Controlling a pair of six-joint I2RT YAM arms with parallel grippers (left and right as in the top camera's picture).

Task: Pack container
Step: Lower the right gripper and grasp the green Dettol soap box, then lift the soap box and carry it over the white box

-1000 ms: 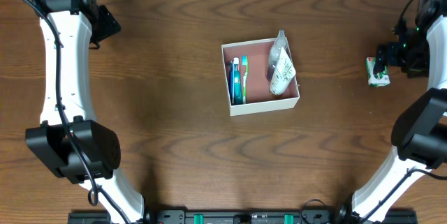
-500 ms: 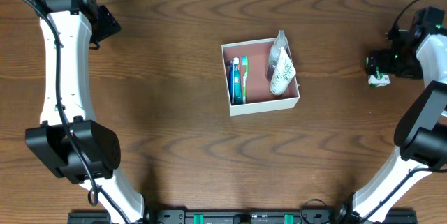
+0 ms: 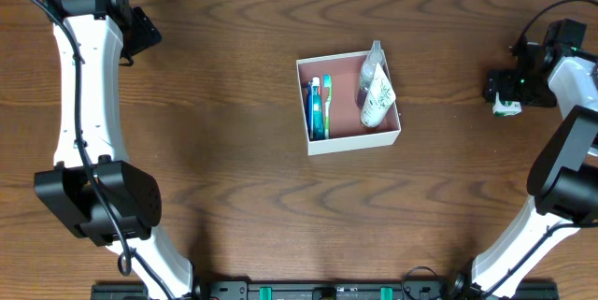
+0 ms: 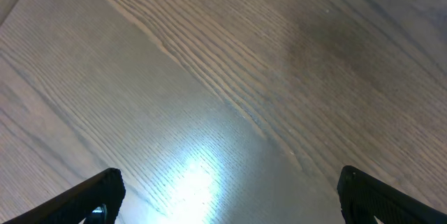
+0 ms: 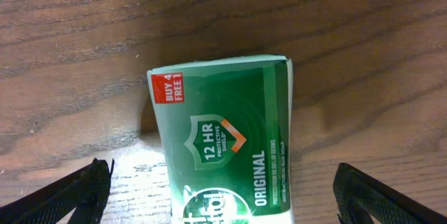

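The container (image 3: 356, 141), a square white box with a pink inside, sits mid-table and holds blue and green toothbrushes (image 3: 319, 107) and a white tube with a clear bottle (image 3: 377, 94). A green soap box (image 3: 507, 107) lies flat on the wood at the far right. My right gripper (image 3: 505, 88) hangs over it, open. In the right wrist view the soap box (image 5: 223, 133) lies between the two fingers, clear of both, with my right gripper (image 5: 223, 203) wide apart. My left gripper (image 3: 140, 31) is far left at the back, and in its wrist view the left gripper (image 4: 234, 196) is open over bare wood.
The dark wooden table (image 3: 224, 132) spreads between the container and both arms. The right arm's links (image 3: 570, 160) run down the right edge. The left arm (image 3: 89, 104) stands along the left side.
My right gripper has moved left over the green soap box, now covering its far end, and its jaws have widened. The soap box, the container and the left arm have not moved.
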